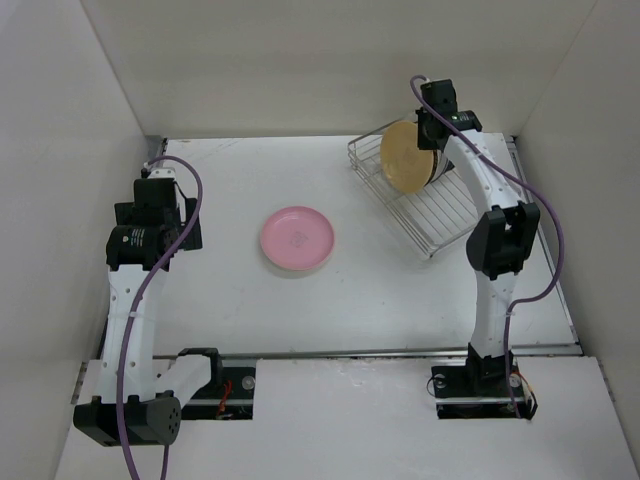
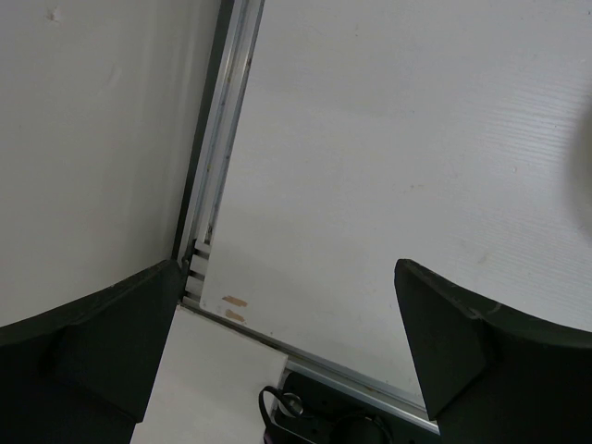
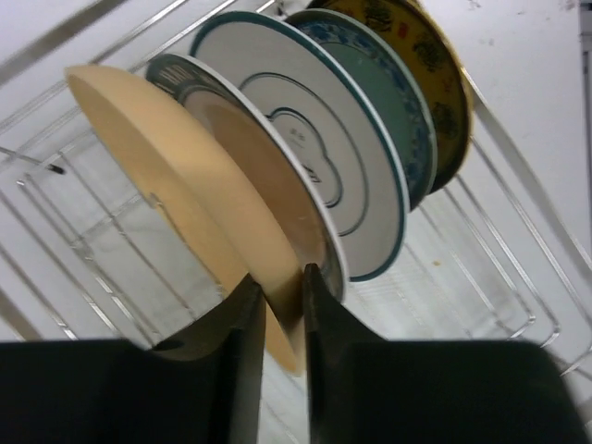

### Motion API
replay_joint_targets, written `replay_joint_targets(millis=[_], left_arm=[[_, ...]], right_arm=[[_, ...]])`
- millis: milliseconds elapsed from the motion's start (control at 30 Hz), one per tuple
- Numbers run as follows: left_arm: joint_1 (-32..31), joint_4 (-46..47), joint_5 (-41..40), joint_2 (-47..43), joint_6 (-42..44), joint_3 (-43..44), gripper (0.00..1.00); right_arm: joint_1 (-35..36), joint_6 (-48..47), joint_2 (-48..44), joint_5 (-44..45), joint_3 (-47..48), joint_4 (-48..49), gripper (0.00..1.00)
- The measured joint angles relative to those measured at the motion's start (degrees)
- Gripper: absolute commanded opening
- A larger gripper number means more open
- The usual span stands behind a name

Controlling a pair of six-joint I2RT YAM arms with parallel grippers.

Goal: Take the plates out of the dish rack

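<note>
The silver wire dish rack (image 1: 435,215) stands at the back right of the table. A yellow-tan plate (image 1: 405,158) stands upright at its back left. My right gripper (image 3: 280,282) is shut on the rim of this yellow-tan plate (image 3: 176,176), over the rack (image 3: 102,250). Beside it stand a white plate with a dark teal rim (image 3: 305,148), another teal-rimmed plate (image 3: 393,102) and a yellow plate with a dark pattern (image 3: 430,65). A pink plate (image 1: 297,240) lies flat at mid-table. My left gripper (image 2: 287,342) is open and empty near the table's left edge.
White enclosure walls (image 1: 60,150) surround the table on the left, back and right. A metal rail (image 2: 217,148) runs along the left table edge. A second rail (image 1: 330,352) borders the near edge by the arm bases.
</note>
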Motion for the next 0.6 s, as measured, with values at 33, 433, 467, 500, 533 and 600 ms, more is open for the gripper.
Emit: replay_joint_targets(millis=[33,433,467,500,533,600], left_arm=[[0.0,0.0,0.0,0.0,0.0,0.0,1.0],[0.0,0.0,0.0,0.0,0.0,0.0,1.0],[0.0,0.02,0.02,0.0,0.0,0.0,1.0],[0.0,0.0,0.04,0.0,0.0,0.0,1.0],[0.0,0.02,0.04,0.0,0.0,0.0,1.0],[0.0,0.02,0.09,0.0,0.0,0.0,1.0]], right_arm=[[-0.13,-0.96,0.0,0.61,-0.09,-0.17,0.11],[2.1,-3.3,-1.33,6.54,-1.49,0.09,0.0],[2.4,-3.34,-1.77,7.39,-1.53,0.04,0.0],[2.56,-3.41,-2.36,8.44,-1.53,0.09,0.0],[2.75,-3.45,-2.97,9.31,-1.51,0.11,0.0],[2.82,-3.45,-4.63,11.65,-1.31,0.11,0.0]])
